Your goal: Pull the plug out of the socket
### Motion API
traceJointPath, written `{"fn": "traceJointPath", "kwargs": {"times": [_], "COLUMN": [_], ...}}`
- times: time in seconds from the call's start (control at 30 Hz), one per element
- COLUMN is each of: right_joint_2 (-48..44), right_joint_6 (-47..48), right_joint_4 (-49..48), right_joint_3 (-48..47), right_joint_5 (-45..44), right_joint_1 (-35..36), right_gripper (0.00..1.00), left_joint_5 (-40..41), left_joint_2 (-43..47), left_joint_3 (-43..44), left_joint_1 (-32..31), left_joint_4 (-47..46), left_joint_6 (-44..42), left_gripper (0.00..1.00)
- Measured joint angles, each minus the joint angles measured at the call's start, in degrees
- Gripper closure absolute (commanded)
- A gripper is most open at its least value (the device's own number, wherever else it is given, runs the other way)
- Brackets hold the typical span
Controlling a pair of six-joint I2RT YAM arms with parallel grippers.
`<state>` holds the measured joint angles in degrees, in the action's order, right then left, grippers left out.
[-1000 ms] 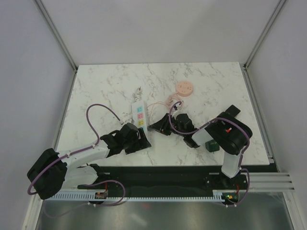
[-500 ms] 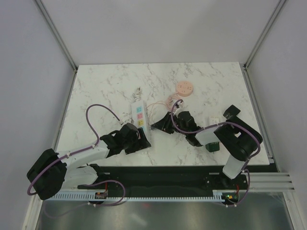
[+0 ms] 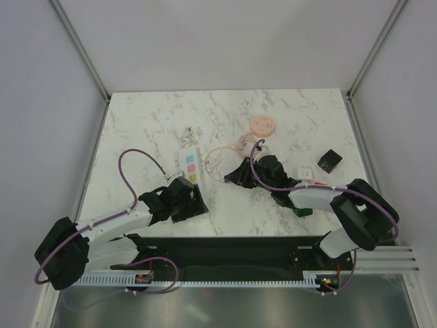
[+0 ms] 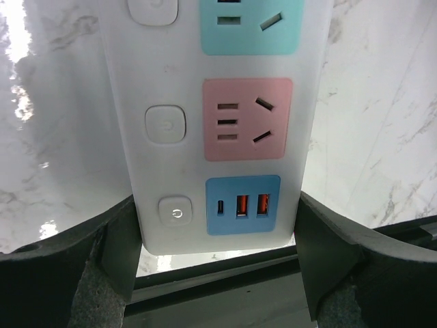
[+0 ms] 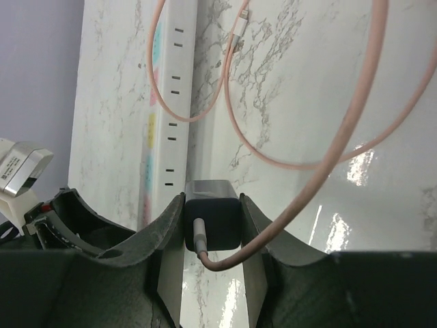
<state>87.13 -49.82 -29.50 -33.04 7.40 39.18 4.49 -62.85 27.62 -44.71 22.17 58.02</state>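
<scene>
L gripper clamps near end of socket, fingers tight on both sides. Strip lies further left on table vs 1 s ago. R gripper pinches black plug, now apart from strip; before, it sat right by strip's edge. Pink cable loops off plug. R elbow has swung out right.

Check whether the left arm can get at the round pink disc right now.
Probably not yet: its fingers are clamped on the long white power strip, and the pink disc lies farther off, nearer the right arm.
</scene>
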Motion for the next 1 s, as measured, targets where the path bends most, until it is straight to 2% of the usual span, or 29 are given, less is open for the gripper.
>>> {"fn": "traceJointPath", "kwargs": {"times": [0.13, 0.3, 0.5, 0.77, 1.0], "right_joint_2": [-3.67, -7.65, -7.98, -1.05, 9.55], "right_joint_6": [2.45, 5.79, 8.00, 8.92, 11.34], "right_joint_4": [4.35, 10.08, 13.81, 14.19, 15.15], "right_joint_3": [0.00, -0.02, -0.17, -3.17, -9.97], "right_joint_5": [-1.46, -2.75, 1.16, 7.65, 11.47], "right_joint_1": [-0.42, -1.92, -5.64, -6.45, -7.89], "right_gripper": [1.00, 1.00, 1.00, 0.92, 0.84], "left_joint_5": [1.25, 0.98, -0.15, 1.40, 3.54], "left_joint_2": [0.98, 0.42, -4.55, -11.39, -17.79], "left_joint_3": [0.13, 0.85, 4.22, 9.16, 14.47], "left_joint_1": [1.75, 7.43, 14.01, 16.46, 16.87], "left_joint_4": [3.10, 4.63, 5.38, 5.95, 8.00], "left_joint_6": [-0.07, -1.62, -4.94, -8.68, -11.32], "left_gripper": [0.98, 0.98, 0.98, 0.98, 0.98]}}
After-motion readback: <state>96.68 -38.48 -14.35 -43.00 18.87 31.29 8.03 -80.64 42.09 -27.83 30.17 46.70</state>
